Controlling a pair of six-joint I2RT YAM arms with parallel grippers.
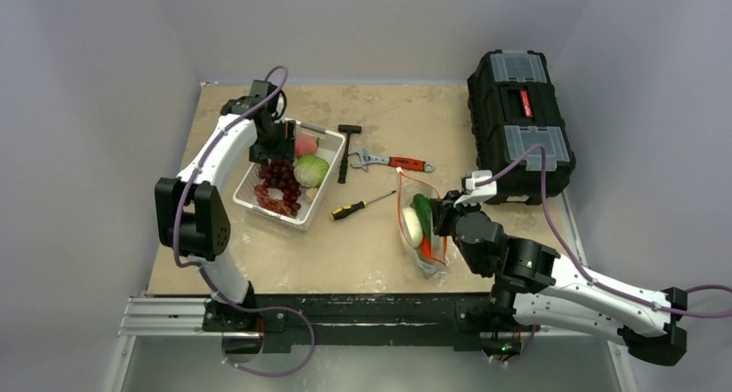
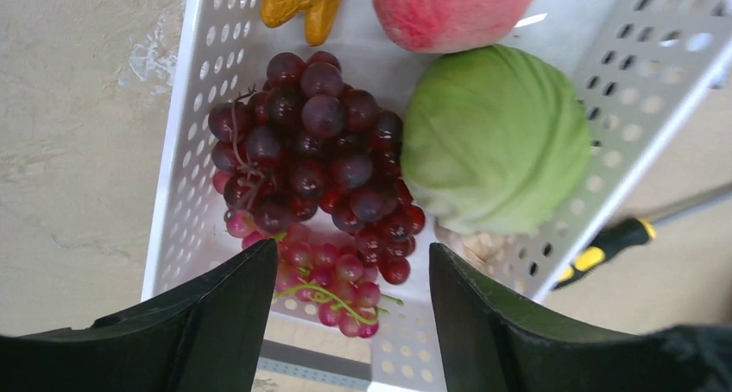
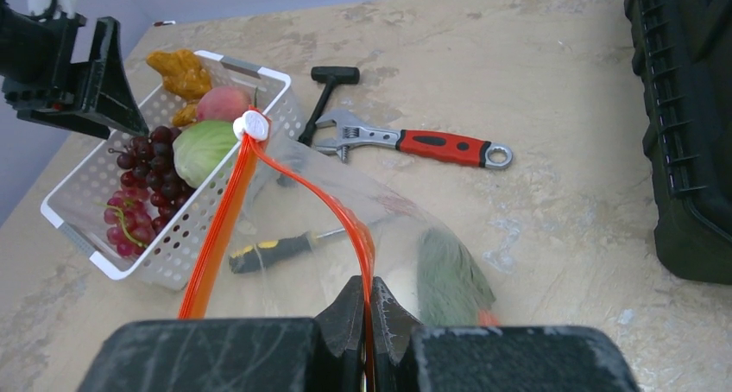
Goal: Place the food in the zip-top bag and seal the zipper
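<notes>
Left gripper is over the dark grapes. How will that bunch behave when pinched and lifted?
Likely floppy: the dark grapes are many round beads on thin stems, so the bunch may sag or slip in the grip. It touches the cabbage and lies over a pinker bunch, which may get dragged along.

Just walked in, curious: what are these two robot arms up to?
It's a packing job. The right gripper pinches the zipper of the clear bag, which already holds a white radish. The left gripper hangs open over the grapes in the white basket, beside the cabbage and peach.
</notes>
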